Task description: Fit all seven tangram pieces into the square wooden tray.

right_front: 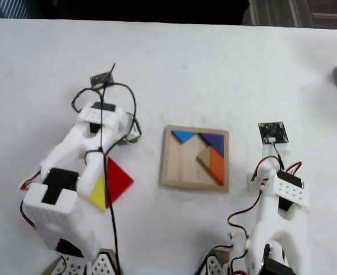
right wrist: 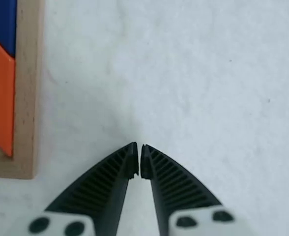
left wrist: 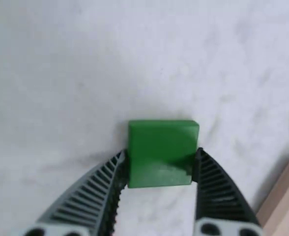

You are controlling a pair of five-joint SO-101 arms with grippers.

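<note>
1. Closest up: left gripper (left wrist: 160,156) is clamped on green piece (left wrist: 163,140), with one ribbed finger on each side edge. The piece is square and lies flat on the white table (left wrist: 85,59).
2. High view: the green piece is left of the tray (right_front: 164,160), near its top-left corner and not touching it. It is mostly covered by the left arm (right_front: 82,143).
3. Right gripper (right wrist: 138,160): fingers are closed, tips all but touching, with nothing between them. It points at bare table just beside the tray's outer right rim.
4. The tray sits mid-table between the two arms.
   - The light-blue triangle (right_front: 183,136) is at top left.
   - The dark-blue triangle (right_front: 214,142) is at top right.
   - The orange piece (right_front: 216,165) runs down the right side.
   - The tan piece (right_front: 204,156) touches both the orange piece and the dark-blue triangle.
   - The left and bottom left of the tray, below the light-blue triangle, are bare wood.
5. Outside the tray, the red triangle (right_front: 118,179) and yellow piece (right_front: 98,193) touch each other, left of the tray. The yellow piece is partly under the left arm.
6. Writing: a small circuit board (right_front: 273,132) lies flat ahead of the right arm (right_front: 280,197), wired to it. Its markings are too small to read. The second board (right_front: 102,77), by the left arm, is just as unreadable.
</note>
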